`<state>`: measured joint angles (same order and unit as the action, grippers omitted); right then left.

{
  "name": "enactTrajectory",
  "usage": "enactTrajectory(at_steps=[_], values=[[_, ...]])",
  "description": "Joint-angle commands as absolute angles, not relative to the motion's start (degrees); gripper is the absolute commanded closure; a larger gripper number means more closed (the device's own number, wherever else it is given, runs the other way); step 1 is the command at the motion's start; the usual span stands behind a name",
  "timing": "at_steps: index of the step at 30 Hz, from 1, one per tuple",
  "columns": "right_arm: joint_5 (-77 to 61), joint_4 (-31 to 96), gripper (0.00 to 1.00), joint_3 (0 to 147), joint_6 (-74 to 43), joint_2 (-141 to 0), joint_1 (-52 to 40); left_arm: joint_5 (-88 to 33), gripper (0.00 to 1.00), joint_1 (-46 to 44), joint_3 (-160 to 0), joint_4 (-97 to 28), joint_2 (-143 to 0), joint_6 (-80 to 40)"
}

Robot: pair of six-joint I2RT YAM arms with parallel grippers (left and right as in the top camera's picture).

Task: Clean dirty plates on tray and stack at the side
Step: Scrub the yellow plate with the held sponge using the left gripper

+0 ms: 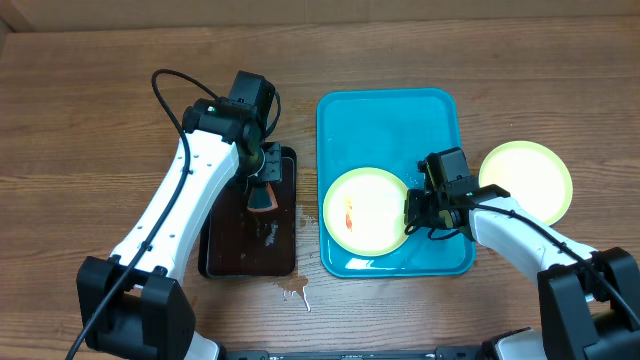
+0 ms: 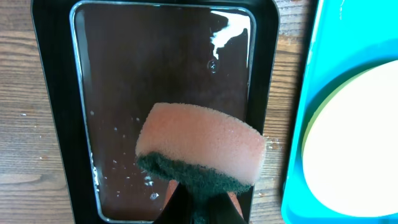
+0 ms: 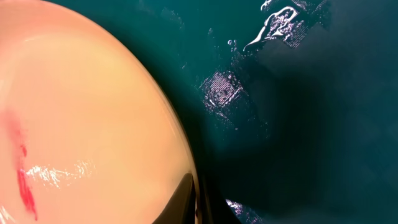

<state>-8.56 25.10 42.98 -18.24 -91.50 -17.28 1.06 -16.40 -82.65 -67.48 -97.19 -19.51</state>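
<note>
Sponge (image 2: 199,146): pink foam with a dark green scouring face, close to the left wrist camera, above the black tray (image 1: 250,255).
Left gripper (image 1: 264,195): fingers (image 2: 208,208) clamped on the sponge's green side, over the far half of the black tray.
Smeared plate (image 1: 366,210): pale yellow-green with a red streak (image 3: 22,180), lying at the near left of the teal tray (image 1: 390,125).
Right gripper (image 1: 412,212): at the smeared plate's right rim. Both dark fingertips show there, closed on the rim.
Puddle (image 1: 293,292): small, on the bench (image 1: 80,120) by the black tray's near right corner.
Black tray: wet inside, just left of the teal tray.
Teal tray: wet floor, glinting.
Second plate (image 1: 527,180): yellow-green, on the bench just right of the teal tray, outside it.
</note>
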Motion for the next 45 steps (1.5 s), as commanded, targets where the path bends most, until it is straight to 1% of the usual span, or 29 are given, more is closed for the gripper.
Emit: enactTrajectory(at_steps=[1,5,8,11,15,20,25,29,33,38,40,43,45], values=[[-7.8,26.0,0.96,42.2,-18.5,-93.4,-17.7,0.6,0.96,-16.6,-82.4,-67.7,-96.3,-20.3],[-7.8,26.2,0.96,42.2,-18.5,-93.4,-17.7,-0.1,0.96,-16.7,-82.4,-67.7,-96.3,-20.3],[-7.8,26.4,0.96,42.2,-18.5,-93.4,-17.7,-5.5,0.96,-16.7,-83.1,-66.0,-96.2,-17.9],[-7.8,26.4,0.96,42.2,-18.5,-93.4,-17.7,-10.4,0.96,-16.7,-85.8,-66.0,-96.2,-18.0],[-7.8,26.4,0.96,42.2,-18.5,-93.4,-17.7,-12.5,0.96,-18.5,-87.5,-63.6,-96.2,-20.0],[-7.8,26.5,0.96,42.2,-18.5,-93.4,-17.7,-11.9,0.96,-25.8,-86.1,-56.9,-99.0,-23.7],[-7.8,26.7,0.96,42.2,-18.5,-93.4,-17.7,-11.9,0.96,-34.6,-86.1,-49.3,-108.2,-26.1],[-7.8,27.1,0.96,42.2,-18.5,-93.4,-17.7,-12.1,0.96,-37.5,-86.1,-47.4,-113.7,-28.6],[-7.8,27.1,0.96,42.2,-18.5,-93.4,-17.7,-10.7,0.96,-37.6,-86.1,-47.6,-116.0,-28.8],[-7.8,27.1,0.96,42.2,-18.5,-93.4,-17.7,2.5,0.96,-37.4,-86.1,-50.9,-116.3,-28.4],[-7.8,27.1,0.96,42.2,-18.5,-93.4,-17.7,5.8,0.96,-37.4,-86.1,-51.2,-116.5,-24.9],[-7.8,27.1,0.96,42.2,-18.5,-93.4,-17.7,7.9,0.96,-37.6,-86.1,-50.9,-116.8,-21.4],[-7.8,27.1,0.96,42.2,-18.5,-93.4,-17.7,7.3,0.96,-37.6,-86.1,-50.5,-117.0,-20.7]])
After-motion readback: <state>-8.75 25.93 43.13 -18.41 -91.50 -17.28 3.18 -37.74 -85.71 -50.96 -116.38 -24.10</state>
